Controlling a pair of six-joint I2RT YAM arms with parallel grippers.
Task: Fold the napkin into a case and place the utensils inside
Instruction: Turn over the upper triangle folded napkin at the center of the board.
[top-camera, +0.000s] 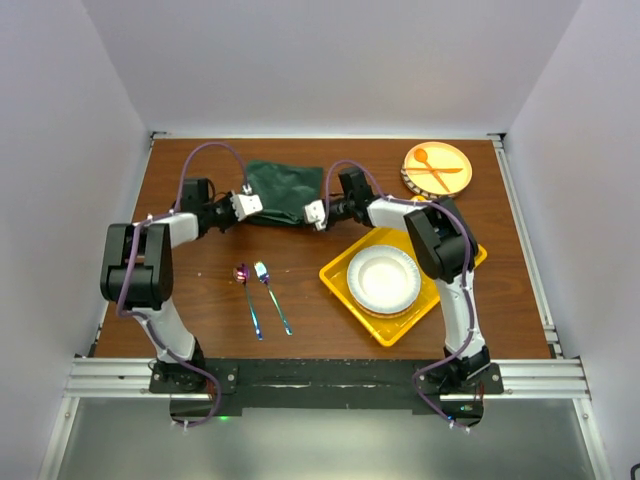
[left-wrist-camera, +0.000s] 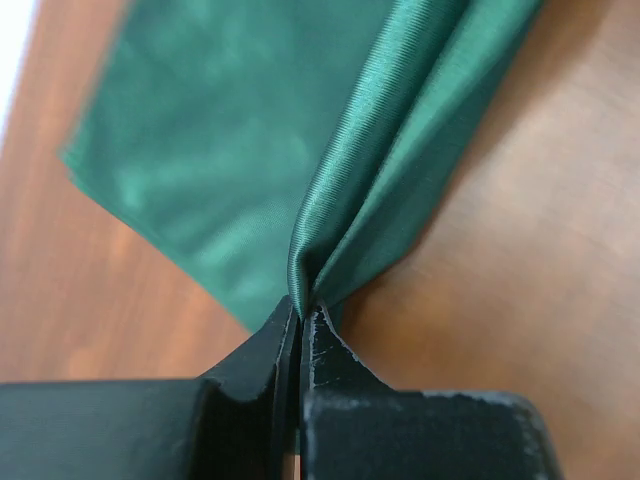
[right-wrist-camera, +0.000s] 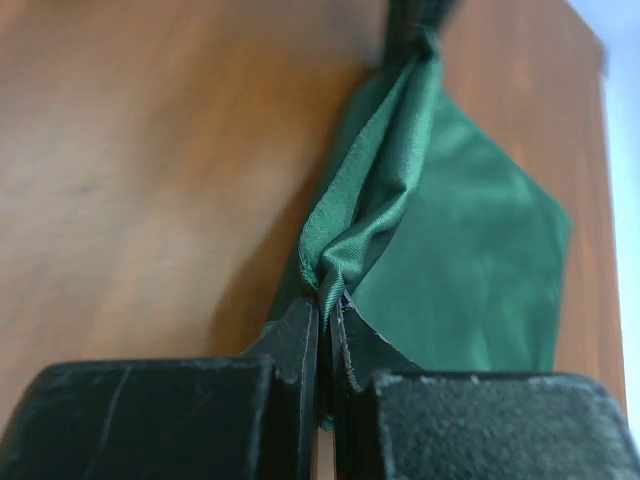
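While both hands are clamped on the cloth, I read this as the folding step, early on, with nothing yet tucked in. My left hand (top-camera: 248, 205) is pressed together on a gathered fold at the near edge of the napkin (top-camera: 285, 188). My right hand (top-camera: 316, 212) is pinching a bunched ridge of the same edge, its fingers tight on the fabric. The cloth sits between the two hands and spreads out beyond their fingertips, on the side away from the arm bases. It is loosely doubled and rumpled, far from the narrow flat shape the task wants. From each wrist I see the pinched edge raised off the desk (top-camera: 200, 290) while the rest of the fabric lies flat ahead of the fingers. The utensils (top-camera: 241, 272) lie side by side well behind both hands, toward the bases, untouched. The yellow tray (top-camera: 340, 275) with the white plate (top-camera: 384, 278) sits behind my right hand, and an orange plate (top-camera: 437, 168) is off to that hand's outer side. Next, I judge, I must carry the pinched edge with both hands moving together and level, so the fold lands straight. I should let go only once it lies flat. The cloth looks slick and shiny, so an uneven pull could drag the whole piece or let it slip out of one hand.
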